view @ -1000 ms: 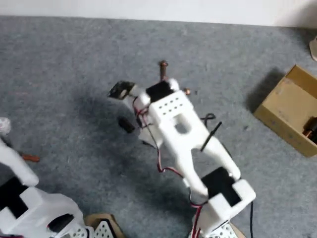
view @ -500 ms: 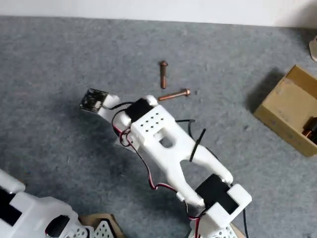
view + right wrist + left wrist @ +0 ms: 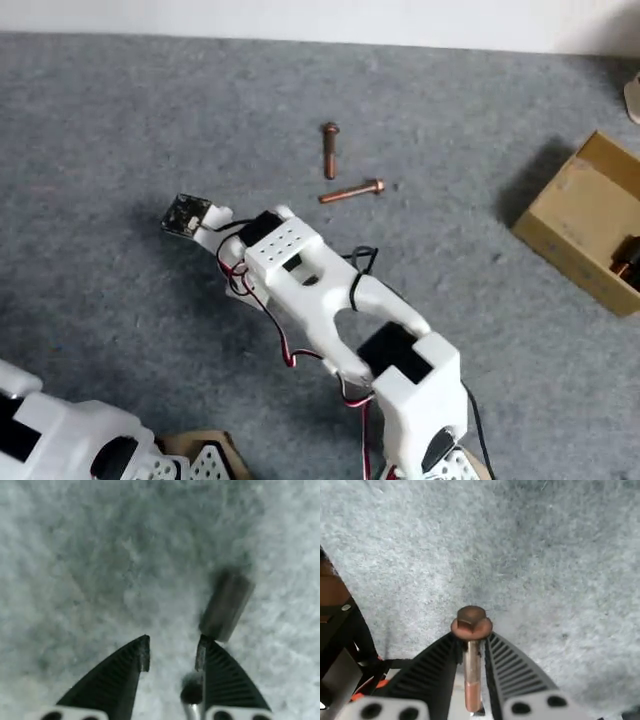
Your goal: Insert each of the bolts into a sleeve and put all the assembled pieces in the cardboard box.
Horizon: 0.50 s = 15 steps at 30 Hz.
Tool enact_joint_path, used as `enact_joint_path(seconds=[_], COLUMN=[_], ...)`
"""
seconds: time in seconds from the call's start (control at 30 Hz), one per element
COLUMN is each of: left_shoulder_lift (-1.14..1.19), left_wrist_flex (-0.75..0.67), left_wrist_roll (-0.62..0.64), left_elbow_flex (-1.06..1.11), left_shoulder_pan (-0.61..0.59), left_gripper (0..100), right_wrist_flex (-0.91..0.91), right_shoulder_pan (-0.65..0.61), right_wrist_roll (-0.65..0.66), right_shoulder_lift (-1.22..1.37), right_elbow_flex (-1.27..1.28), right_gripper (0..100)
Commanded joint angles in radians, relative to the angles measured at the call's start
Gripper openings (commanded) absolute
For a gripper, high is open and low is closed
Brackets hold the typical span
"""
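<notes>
Bolt [image 3: 471, 626] sits clamped, unsleeved, in left hand [image 3: 471, 640]; right hand [image 3: 173, 649] gapes empty; two loose bolts [image 3: 350, 190] lie left of cardboard box [image 3: 575, 215].

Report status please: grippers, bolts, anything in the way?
Left gripper shut on bolt. Right gripper open, dark sleeve near one fingertip. Two loose bolts on mat. No obstruction seen.

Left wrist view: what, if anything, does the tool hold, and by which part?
A copper bolt, clamped by its shank below the hex head.

Left arm [image 3: 70, 440] folded, jaws clamped; right arm [image 3: 320, 290] outstretched, jaws apart.
</notes>
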Motion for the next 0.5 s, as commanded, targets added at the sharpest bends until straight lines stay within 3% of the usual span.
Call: enact_joint_path(seconds=[0.0, 0.17, 0.47], left_shoulder_lift=[-0.042, -0.042, -0.042], left_wrist_flex=[-0.044, -0.084, -0.083], left_wrist_roll=[0.000, 0.002, -0.002], left_elbow_flex=[0.016, 0.056, 0.056], left_shoulder_pan=[-0.007, -0.004, -0.002], left_gripper=[1, 1, 1], right_wrist_flex=[-0.061, -0.058, 0.111], right_shoulder_pan=[-0.001, 0.004, 0.042], right_wrist_roll=[0.006, 0.009, 0.009], right_shoulder_lift=[-0.018, -0.044, -0.045], right_elbow_flex=[-0.016, -0.067, -0.231], right_gripper=[15.6, 15.6, 15.6])
